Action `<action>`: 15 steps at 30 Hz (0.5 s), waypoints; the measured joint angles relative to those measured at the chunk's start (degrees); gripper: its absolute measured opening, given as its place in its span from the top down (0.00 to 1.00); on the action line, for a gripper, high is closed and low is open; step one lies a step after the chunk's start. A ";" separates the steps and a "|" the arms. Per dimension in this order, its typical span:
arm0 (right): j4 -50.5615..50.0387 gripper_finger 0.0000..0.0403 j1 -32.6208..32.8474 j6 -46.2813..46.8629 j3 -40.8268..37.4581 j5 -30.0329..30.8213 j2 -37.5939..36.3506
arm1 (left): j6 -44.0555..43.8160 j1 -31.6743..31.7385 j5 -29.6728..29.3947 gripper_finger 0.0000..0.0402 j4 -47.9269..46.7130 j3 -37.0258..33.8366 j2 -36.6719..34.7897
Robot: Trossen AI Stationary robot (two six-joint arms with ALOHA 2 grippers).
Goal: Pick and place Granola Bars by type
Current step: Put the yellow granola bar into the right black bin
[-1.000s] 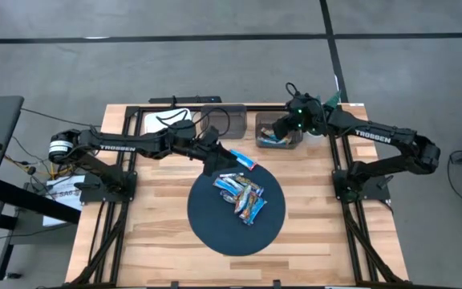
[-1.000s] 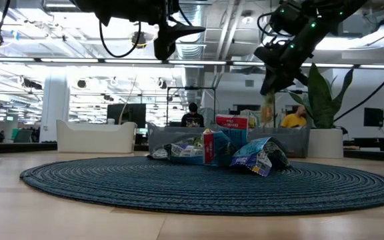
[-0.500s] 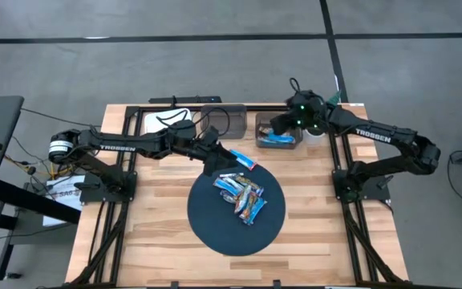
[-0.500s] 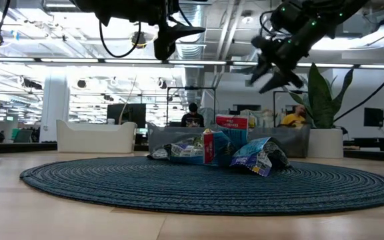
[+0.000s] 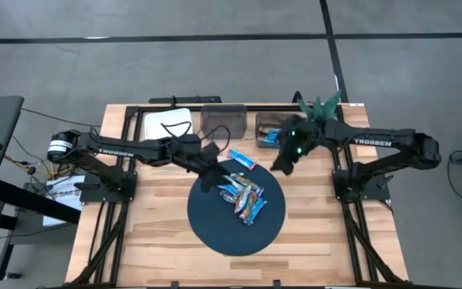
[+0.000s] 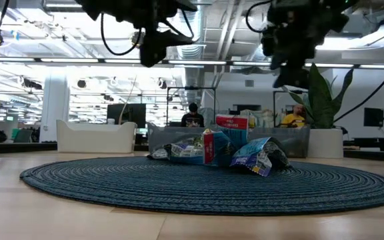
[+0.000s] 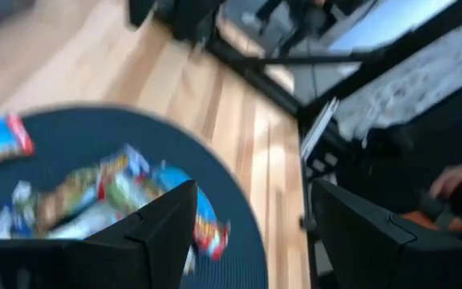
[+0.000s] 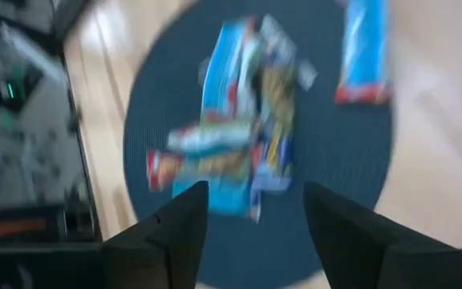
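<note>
A heap of Granola Bars (image 5: pixel 243 197) in blue, white-blue and orange-brown wrappers lies on a round dark blue mat (image 5: pixel 215 229); the low view shows the heap (image 6: pixel 225 147) too. One blue bar with a red end (image 5: pixel 243 160) lies apart at the mat's far edge. My left gripper (image 5: pixel 207 181) hangs open above the mat's left far rim, beside the heap (image 7: pixel 95 193). My right gripper (image 5: pixel 281 164) hangs open above the mat's right far rim, its fingers pointing at the heap (image 8: pixel 239 136). Neither holds anything.
Along the table's far edge stand a white tray (image 5: pixel 165 120), a dark grey bin (image 5: pixel 223 120) and a second bin (image 5: pixel 267 132) with bars in it. Bare wood lies around the mat. A potted plant (image 5: pixel 319 104) stands behind the right arm.
My right gripper has opened over the far right bin and let go of a bar. It has then swung toward the near edge and the mat, tipping down. My left gripper has gone a little toward the near edge, over the mat's rim, staying open.
</note>
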 joint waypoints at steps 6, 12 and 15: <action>-4.18 0.53 11.20 0.01 0.00 3.41 -0.05 | -0.02 -4.43 -3.95 0.41 -9.23 0.00 -2.11; -7.05 0.56 18.34 -1.49 -0.07 7.28 -2.83 | 1.44 -5.81 -4.49 0.41 -16.99 0.02 -8.77; -8.95 0.58 19.61 -1.91 -0.04 7.48 -5.78 | 3.56 -4.87 -5.59 0.41 -21.69 -0.01 -13.42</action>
